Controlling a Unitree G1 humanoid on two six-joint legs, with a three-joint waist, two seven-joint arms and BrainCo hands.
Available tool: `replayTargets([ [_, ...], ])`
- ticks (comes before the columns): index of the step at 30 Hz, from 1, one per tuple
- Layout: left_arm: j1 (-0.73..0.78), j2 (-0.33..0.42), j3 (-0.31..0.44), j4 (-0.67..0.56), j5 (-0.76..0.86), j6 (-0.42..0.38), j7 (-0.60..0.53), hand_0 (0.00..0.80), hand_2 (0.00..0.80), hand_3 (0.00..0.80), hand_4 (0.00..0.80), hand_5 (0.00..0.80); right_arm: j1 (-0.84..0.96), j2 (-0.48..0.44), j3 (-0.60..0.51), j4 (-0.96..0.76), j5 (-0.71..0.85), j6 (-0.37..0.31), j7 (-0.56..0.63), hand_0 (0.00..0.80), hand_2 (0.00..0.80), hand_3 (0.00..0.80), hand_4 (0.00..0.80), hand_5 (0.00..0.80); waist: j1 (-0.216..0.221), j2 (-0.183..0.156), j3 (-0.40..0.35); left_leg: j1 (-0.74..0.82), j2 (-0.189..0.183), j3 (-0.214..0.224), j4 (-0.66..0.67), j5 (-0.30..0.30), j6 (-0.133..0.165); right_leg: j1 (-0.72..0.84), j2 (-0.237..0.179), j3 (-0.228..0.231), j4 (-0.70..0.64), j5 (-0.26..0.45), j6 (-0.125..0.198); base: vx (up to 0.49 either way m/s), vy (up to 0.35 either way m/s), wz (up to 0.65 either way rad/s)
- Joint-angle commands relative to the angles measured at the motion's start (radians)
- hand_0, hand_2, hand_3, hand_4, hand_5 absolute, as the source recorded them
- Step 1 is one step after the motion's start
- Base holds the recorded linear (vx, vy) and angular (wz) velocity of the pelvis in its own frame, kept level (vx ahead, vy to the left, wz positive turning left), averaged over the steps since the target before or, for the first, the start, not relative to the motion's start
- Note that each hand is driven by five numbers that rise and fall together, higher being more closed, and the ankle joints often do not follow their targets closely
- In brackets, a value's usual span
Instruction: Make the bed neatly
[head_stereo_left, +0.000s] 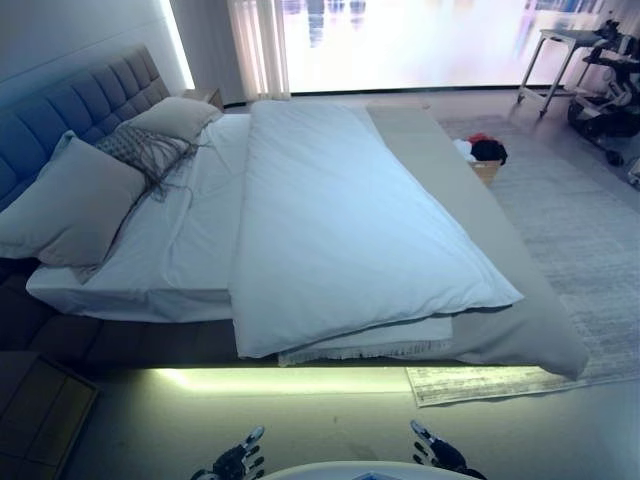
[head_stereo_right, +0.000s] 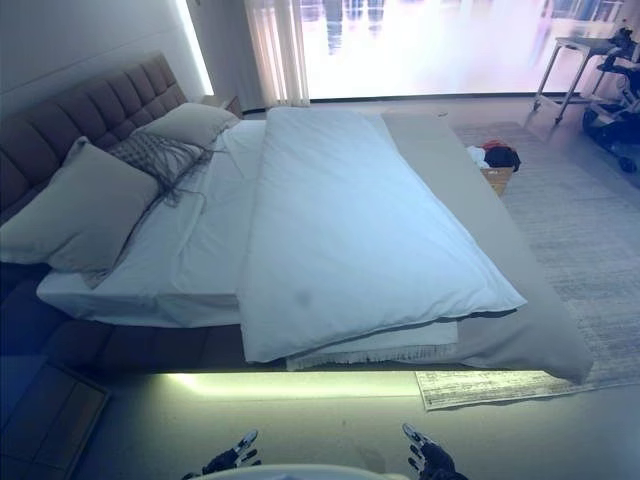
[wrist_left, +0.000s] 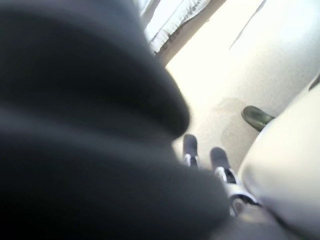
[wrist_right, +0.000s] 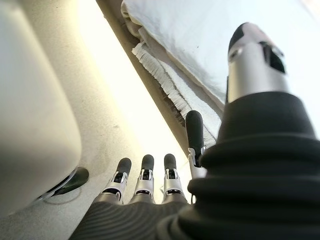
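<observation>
One large bed (head_stereo_left: 520, 330) fills the view ahead of the robot, its padded headboard (head_stereo_left: 70, 105) at the far-left end and its long axis running across the view to the right. A white duvet (head_stereo_left: 340, 230) lies crosswise over the middle, pulled short of the head end and slightly skewed, its near edge hanging at the bed's near side above a fringed blanket edge (head_stereo_left: 350, 352); on the side away from the headboard the tan bedspread shows uncovered. Three pillows sit at the head end: a big pale one (head_stereo_left: 70, 205) at the near-left corner, a patterned cushion (head_stereo_left: 140, 150) beyond it and another pale pillow (head_stereo_left: 175, 117) further on. Both hands hang low, well short of the bed's near edge and touching nothing: the left hand (head_stereo_left: 238, 462) with fingers loosely spread, the right hand (wrist_right: 145, 180) with fingers straight and thumb apart, holding nothing. The duvet's near edge lies straight ahead of both, and the left hand looks the nearer to its hanging corner (head_stereo_left: 255, 345), so that arm seems the likelier to reach first.
</observation>
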Motion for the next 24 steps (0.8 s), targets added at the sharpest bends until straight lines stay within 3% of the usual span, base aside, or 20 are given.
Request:
replayTargets([
  [1, -0.069, -0.026, 0.006, 0.064, 0.068, 0.003, -0.006, 0.0, 0.0, 0.0, 0.0, 0.0, -0.086, 0.013, -0.014, 0.061, -0.018, -0.01, -0.011, 0.0, 0.0, 0.0, 0.0, 0.0, 0.004, -0.03, 0.03, 0.001, -0.045, 0.026, 0.006, -0.057, 0.027, 0.019, -0.063, -0.035, 0.004, -0.002, 0.089, 0.0, 0.0, 0.0],
  [5, -0.079, -0.029, -0.004, 0.058, 0.054, 0.022, -0.058, 0.0, 0.0, 0.0, 0.0, 0.0, -0.097, 0.005, -0.011, 0.071, -0.061, 0.009, -0.054, 0.0, 0.0, 0.0, 0.0, 0.0, 0.004, -0.03, 0.032, -0.001, -0.045, 0.028, 0.006, -0.058, 0.027, 0.016, -0.062, -0.035, 0.005, -0.002, 0.089, 0.0, 0.0, 0.0],
  [24, -0.079, -0.027, -0.008, 0.066, 0.093, 0.034, 0.009, 0.0, 0.0, 0.0, 0.0, 0.0, -0.098, 0.012, -0.001, 0.074, -0.053, 0.031, -0.057, 0.0, 0.0, 0.0, 0.0, 0.0, 0.007, -0.029, 0.034, 0.001, -0.044, 0.022, 0.006, -0.054, 0.027, 0.019, -0.055, -0.035, 0.007, -0.006, 0.084, 0.0, 0.0, 0.0],
])
